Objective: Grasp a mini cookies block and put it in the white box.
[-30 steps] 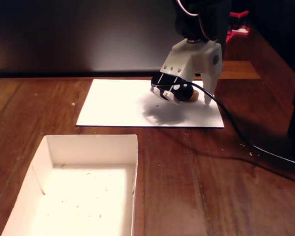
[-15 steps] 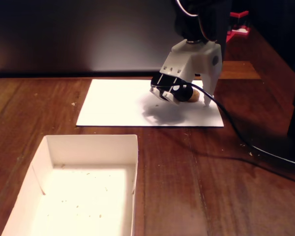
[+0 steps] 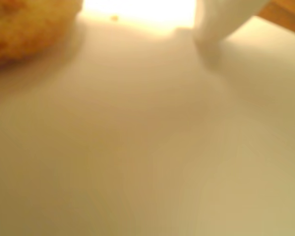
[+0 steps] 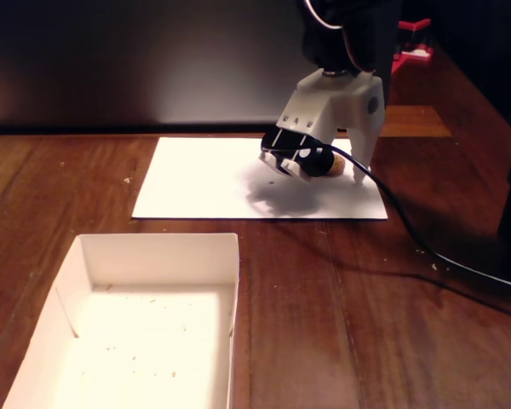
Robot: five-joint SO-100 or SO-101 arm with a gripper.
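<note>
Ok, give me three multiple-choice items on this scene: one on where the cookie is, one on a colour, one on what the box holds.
1. Where does the mini cookie lie?
A. on the white paper sheet
B. in the white box
C. on the bare wood

2. What colour is the cable across the wooden table?
A. white
B. black
C. yellow

3. What does the white box hold?
A. two cookies
B. only crumbs
C. a folded sheet

Answers: 1 A, the fixed view shows the cookie on the sheet under the gripper. 2 B, it runs dark over the sheet's corner and the wood. 3 B, its floor shows only scattered specks.
</note>
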